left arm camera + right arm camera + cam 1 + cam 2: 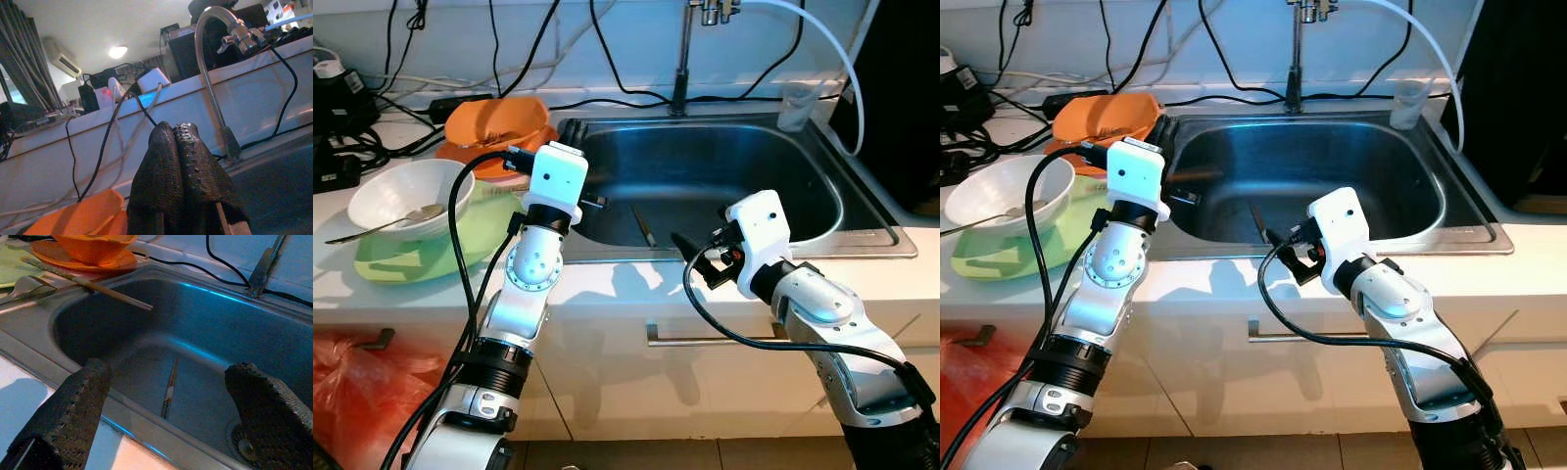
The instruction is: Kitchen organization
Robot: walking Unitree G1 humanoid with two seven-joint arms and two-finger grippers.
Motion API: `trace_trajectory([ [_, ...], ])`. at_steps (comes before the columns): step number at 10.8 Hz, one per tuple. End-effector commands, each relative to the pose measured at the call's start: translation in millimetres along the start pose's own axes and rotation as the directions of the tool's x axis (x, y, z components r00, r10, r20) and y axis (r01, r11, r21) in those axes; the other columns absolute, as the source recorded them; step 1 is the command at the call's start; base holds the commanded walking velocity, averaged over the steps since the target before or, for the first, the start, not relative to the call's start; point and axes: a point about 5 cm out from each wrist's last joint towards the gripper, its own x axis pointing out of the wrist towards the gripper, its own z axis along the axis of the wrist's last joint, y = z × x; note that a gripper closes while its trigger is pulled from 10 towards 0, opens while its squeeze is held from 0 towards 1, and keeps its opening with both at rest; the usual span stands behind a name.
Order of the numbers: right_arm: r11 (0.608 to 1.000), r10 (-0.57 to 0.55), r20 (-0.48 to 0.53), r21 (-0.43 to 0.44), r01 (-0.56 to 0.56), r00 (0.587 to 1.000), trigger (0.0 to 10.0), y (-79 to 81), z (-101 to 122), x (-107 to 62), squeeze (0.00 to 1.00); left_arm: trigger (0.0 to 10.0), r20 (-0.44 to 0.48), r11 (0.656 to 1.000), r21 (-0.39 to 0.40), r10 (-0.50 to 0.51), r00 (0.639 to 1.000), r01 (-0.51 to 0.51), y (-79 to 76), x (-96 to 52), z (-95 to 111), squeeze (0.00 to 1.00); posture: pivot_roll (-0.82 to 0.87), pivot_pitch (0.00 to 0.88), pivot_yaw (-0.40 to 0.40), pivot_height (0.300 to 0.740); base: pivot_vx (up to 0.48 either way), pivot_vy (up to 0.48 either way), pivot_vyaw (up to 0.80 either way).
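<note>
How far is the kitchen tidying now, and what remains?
Nothing looks finished yet. The right gripper is open above the sink's front edge, facing the chopstick on its bottom. The left gripper is shut, empty. Left: the white bowl, orange bowl and green plate.

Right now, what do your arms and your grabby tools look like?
Both arms are shiny silver with rounded joints and black rings. Each ends in a white boxy wrist block, and looping black cables run along them. The left tool has two long black fingers with a bumpy, textured surface; the right tool has the same kind.
</note>
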Motion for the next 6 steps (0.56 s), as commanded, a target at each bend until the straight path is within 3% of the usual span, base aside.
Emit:
trace_trajectory([
  [1, 1.000, -0.009, 0.006, -0.011, 0.009, 1.000, 10.0, -0.9, 3.5, -0.3, 0.00, 0.0, 0.010, 1.000, 0.006, 0.007, 1.000, -0.007, 4.4, 1.5, 0.4, 0.00, -0.10, 0.000, 0.073, 0.740, 0.000, 0.000, 0.00],
  [6, 1.000, 0.004, 0.004, 0.002, -0.004, 1.000, 10.0, 2.0, 2.1, 1.5, 0.00, 0.0, 0.010, 1.000, 0.010, 0.014, 1.000, -0.014, 6.3, 1.0, -0.4, 0.00, -0.09, 0.000, 0.071, 0.740, 0.000, 0.000, 0.00],
])
